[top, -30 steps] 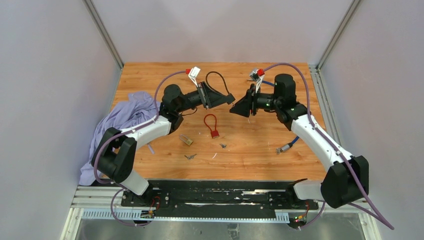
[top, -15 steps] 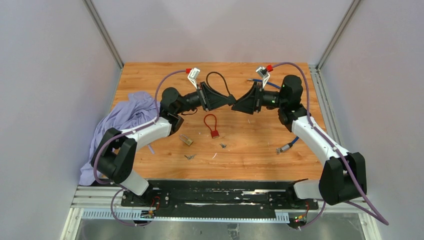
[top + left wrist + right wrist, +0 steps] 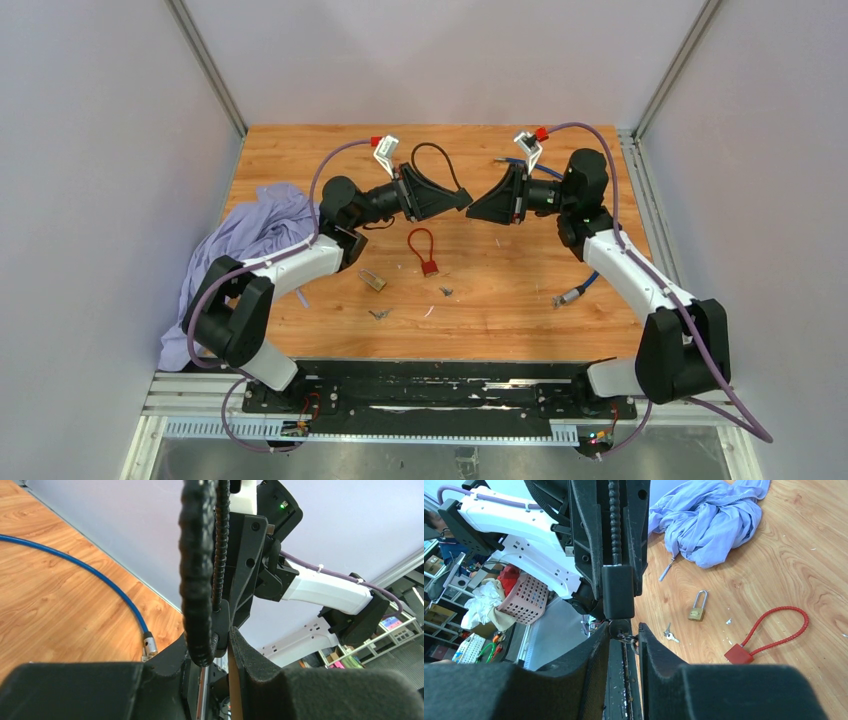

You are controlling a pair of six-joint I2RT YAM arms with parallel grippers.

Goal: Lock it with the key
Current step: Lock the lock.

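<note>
My right arm had shifted a little and its wrist had turned slightly; my left arm had hardly moved. The left claw (image 3: 223,645) was clamped tight on the black lock (image 3: 618,592), holding it up in the air over the far middle of the table (image 3: 520,300). The right claw (image 3: 624,639) was closing on the small key (image 3: 625,638), right under the bottom of the lock.

I think the job was about half done. The lock was picked up and the key looked like it was at the keyhole. I could not tell if it was all the way in or turned yet. The turn is what I think was left.

The two claws were nose to nose, almost touching, so there was little room between them. The walls were well apart from both arms. The red lock (image 3: 424,250), gold padlock (image 3: 372,280) and blue cloth (image 3: 250,235) lay down below, out of the way.
</note>
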